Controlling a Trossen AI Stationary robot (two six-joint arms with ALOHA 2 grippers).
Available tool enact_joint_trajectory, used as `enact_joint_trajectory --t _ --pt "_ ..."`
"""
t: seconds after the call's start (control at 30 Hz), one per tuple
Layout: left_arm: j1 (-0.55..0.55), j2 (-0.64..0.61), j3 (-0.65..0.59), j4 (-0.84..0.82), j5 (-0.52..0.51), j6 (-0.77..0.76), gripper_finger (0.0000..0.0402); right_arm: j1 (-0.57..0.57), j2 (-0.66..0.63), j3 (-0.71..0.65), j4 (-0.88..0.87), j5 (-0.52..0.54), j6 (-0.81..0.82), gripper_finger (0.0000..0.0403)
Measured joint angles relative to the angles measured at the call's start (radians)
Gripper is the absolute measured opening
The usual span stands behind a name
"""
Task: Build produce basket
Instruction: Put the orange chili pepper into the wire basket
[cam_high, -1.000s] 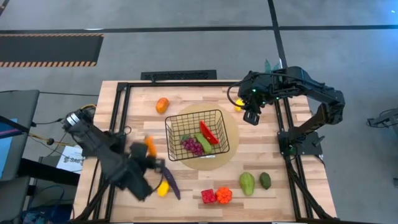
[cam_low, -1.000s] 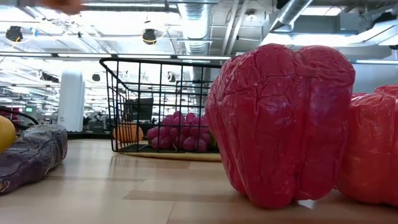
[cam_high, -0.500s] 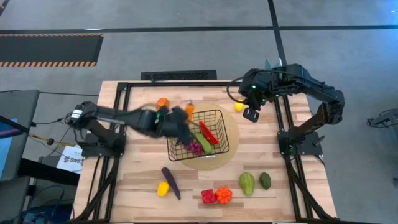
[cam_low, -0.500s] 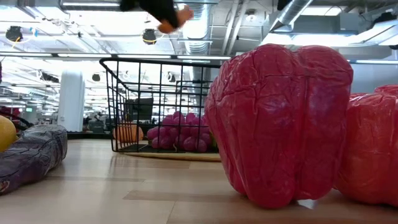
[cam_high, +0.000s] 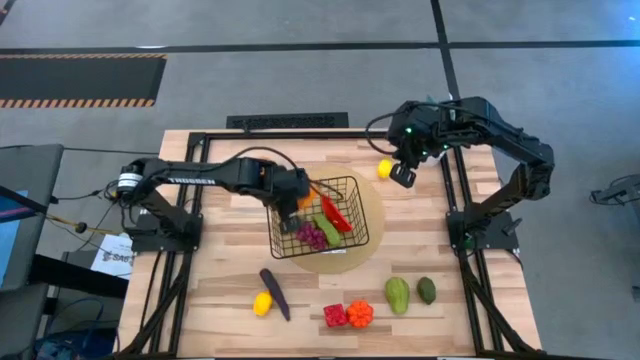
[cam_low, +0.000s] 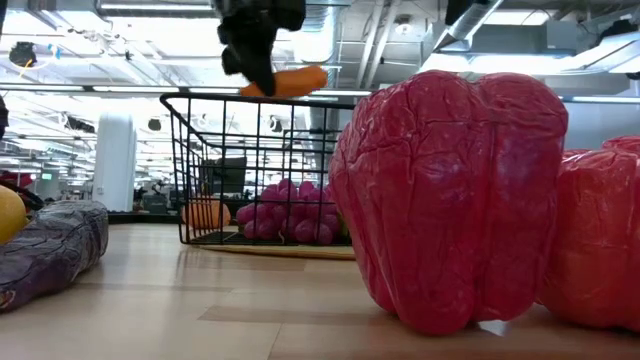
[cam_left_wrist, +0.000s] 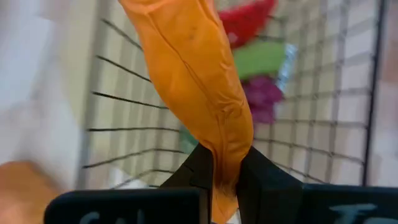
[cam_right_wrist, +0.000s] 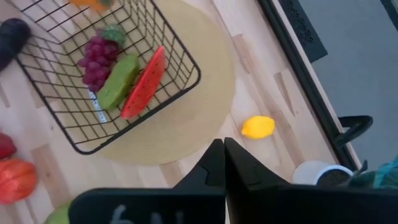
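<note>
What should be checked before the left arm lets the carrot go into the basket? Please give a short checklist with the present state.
1. Left gripper shut on the carrot: ok.
2. Carrot over the basket, above its rim: ok.
3. Free space in the basket beside the grapes and watermelon slice: ok.
4. Basket resting on the round mat: ok.
5. Right gripper away from the basket, shut, empty, near a lemon: ok.
6. Exact height of the carrot over the contents: cannot tell.
</note>
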Motion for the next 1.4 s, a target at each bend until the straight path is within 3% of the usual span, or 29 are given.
enact_joint_trajectory --t 0.4,1.0,1.4 --pt "0.036 -0.001 -0.211 0.211 0.163 0.087 0.0011 -0.016 0.0 0.0 0.01 0.002 0.012 0.0003" --pt "0.089 -0.001 -0.358 0.341 0.2 0.143 0.0011 -0.016 0.0 0.0 0.021 0.002 0.029 0.0004" --pt "0.091 -0.003 -0.375 0.35 0.198 0.139 0.0011 -0.016 0.0 0.0 0.041 0.002 0.029 0.0004"
